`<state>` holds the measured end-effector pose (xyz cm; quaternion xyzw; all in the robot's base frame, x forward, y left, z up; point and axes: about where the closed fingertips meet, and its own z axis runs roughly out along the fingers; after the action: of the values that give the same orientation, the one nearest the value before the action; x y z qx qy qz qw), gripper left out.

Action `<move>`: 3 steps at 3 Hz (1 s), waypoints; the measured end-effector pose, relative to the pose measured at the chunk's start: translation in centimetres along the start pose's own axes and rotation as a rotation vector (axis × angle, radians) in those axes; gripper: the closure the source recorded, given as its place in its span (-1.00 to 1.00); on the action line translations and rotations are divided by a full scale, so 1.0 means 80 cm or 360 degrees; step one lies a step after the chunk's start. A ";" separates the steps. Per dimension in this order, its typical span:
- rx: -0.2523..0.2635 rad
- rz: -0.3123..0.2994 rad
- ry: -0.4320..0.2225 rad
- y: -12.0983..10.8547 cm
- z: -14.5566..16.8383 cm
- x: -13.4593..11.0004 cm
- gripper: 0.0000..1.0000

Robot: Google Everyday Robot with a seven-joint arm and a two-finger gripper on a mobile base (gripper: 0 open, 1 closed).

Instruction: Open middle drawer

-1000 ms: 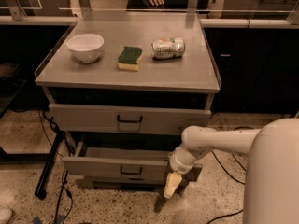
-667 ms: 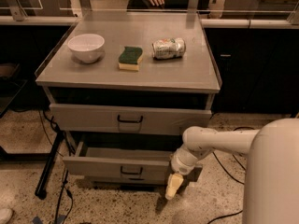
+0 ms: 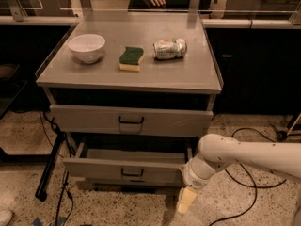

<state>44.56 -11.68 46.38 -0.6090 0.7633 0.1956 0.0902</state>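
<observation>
1. Camera view, low centre: middle drawer [image 3: 96, 170] pulled partly out, grey tray [image 3: 134, 155] showing, black handle [image 3: 131, 173] free.
2. Low, right of centre: gripper [image 3: 186, 200] hanging by the drawer's right end, away from the handle. Cannot tell whether fingers apart or together.
3. Might bump the drawer's corner and shove it back in, if swung left.
4. Might shake the cabinet [image 3: 197, 72] and send the can [image 3: 170, 48], lying sideways up top, rolling off.

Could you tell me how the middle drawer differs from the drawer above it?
The middle drawer is pulled out; the drawer above is shut. The drawer above has about the same size front and handle as the middle drawer. Both are grey with black loop handles. The gripper hangs below the middle drawer's right corner.
</observation>
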 end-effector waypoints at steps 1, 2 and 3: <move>0.0000 0.0000 0.0000 0.000 0.000 0.000 -1.00; 0.0046 0.0057 -0.0012 -0.007 -0.009 0.006 -1.00; 0.0206 0.0112 0.0009 -0.029 -0.053 0.019 -1.00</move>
<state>46.89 -15.22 49.19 -0.5753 0.7955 0.1472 0.1205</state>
